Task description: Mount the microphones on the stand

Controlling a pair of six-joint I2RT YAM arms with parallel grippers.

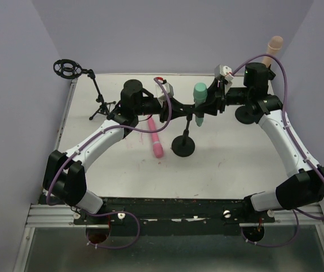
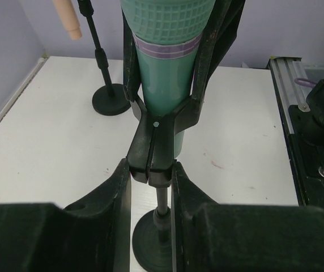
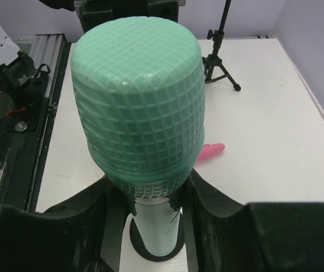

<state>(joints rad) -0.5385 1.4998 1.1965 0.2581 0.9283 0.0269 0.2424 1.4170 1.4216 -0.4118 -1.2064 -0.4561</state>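
The teal-green microphone [image 1: 199, 102] stands upright in the clip of the middle round-base stand [image 1: 183, 146]. My left gripper [image 1: 174, 107] is shut on the base of the stand's clip [image 2: 150, 150], with the teal-green microphone [image 2: 165, 85] rising above it. My right gripper [image 1: 213, 105] is shut on the teal-green microphone [image 3: 136, 96] just below its grille head. The pink microphone [image 1: 156, 139] lies flat on the table left of the stand; its tip shows in the right wrist view [image 3: 210, 151]. The peach microphone [image 1: 274, 48] sits upright on the right stand [image 1: 247, 115].
A black tripod stand [image 1: 101, 105] with an empty round shock mount [image 1: 67, 69] stands at the back left, also in the right wrist view [image 3: 221, 56]. The peach microphone's stand base [image 2: 111, 105] is behind the middle stand. A metal rail [image 1: 173, 212] runs along the table's near edge.
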